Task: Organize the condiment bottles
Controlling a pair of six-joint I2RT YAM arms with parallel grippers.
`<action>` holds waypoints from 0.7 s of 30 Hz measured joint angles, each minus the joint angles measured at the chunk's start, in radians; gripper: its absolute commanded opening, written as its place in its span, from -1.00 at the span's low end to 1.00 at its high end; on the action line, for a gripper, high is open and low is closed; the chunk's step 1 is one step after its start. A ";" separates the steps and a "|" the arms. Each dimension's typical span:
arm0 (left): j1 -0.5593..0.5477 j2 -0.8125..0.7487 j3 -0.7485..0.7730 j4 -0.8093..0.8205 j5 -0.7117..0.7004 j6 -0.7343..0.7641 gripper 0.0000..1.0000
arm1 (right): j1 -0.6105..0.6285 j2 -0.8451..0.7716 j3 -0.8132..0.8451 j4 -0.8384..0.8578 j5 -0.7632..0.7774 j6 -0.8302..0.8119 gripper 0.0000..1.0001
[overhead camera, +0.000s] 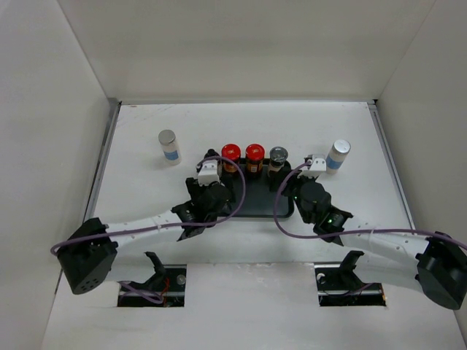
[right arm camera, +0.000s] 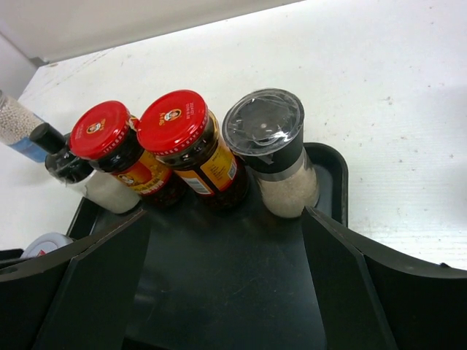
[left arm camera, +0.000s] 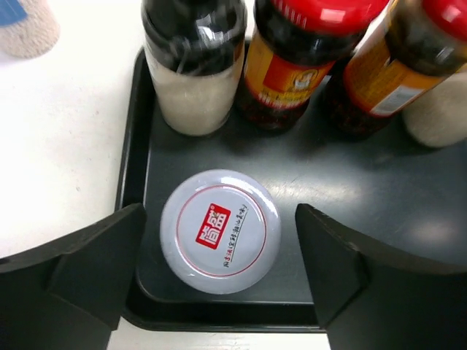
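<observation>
Fingers of the left gripper (left arm camera: 219, 219) are open around the white-lidded jar (left arm camera: 220, 232), not touching. Best lift straight up so it does not tip. Right gripper (right arm camera: 225, 215) is open too.

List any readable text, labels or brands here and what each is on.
Nothing reads cleanly.
On the white-lidded jar: red square logo, two white Chinese characters, too blurred to quote; script beside it too small.
On the left red-lidded jar and the right red-lidded jar: lid logos and label print too small.

Jars (right arm camera: 174, 124) line tray (right arm camera: 233, 292) rear (lone jar (left arm camera: 220, 230) nearer).
</observation>
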 measured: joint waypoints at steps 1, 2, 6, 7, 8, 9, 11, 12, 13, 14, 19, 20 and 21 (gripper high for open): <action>0.002 -0.025 0.000 0.004 -0.005 0.002 0.76 | 0.000 0.000 0.000 0.000 0.000 0.001 0.81; 0.009 -0.055 0.000 0.014 -0.008 0.008 0.77 | 0.000 0.000 0.000 0.000 0.000 0.002 0.81; 0.072 -0.169 0.021 0.043 -0.013 0.055 0.78 | 0.000 0.001 0.000 0.000 0.000 0.002 0.82; 0.098 -0.187 0.034 0.047 -0.013 0.067 0.78 | 0.000 0.001 0.000 0.000 0.000 0.002 0.82; 0.134 -0.202 0.051 0.049 -0.011 0.079 0.78 | 0.000 0.001 0.000 0.000 -0.001 0.002 0.82; 0.177 -0.209 0.071 0.047 -0.006 0.087 0.78 | 0.000 0.001 0.000 0.000 -0.001 0.002 0.82; 0.279 -0.204 0.116 0.039 0.005 0.101 0.78 | 0.000 0.001 0.000 0.000 -0.001 0.002 0.83; 0.335 -0.190 0.145 0.030 0.018 0.106 0.79 | 0.000 0.001 0.000 0.000 -0.001 0.002 0.83; 0.391 -0.166 0.176 0.022 0.032 0.112 0.81 | 0.000 0.002 0.000 0.000 -0.001 0.002 0.84; 0.444 -0.132 0.211 0.017 0.048 0.117 0.81 | 0.000 0.002 0.000 0.000 -0.001 0.002 0.84; 0.604 0.063 0.326 0.010 0.125 0.133 0.85 | 0.003 0.018 0.000 0.000 -0.003 0.002 0.85; 0.621 0.101 0.336 0.008 0.137 0.135 0.85 | 0.004 0.021 0.000 0.001 -0.004 0.002 0.85; 0.634 0.137 0.346 0.003 0.151 0.138 0.85 | 0.004 0.024 0.000 0.000 -0.005 0.003 0.85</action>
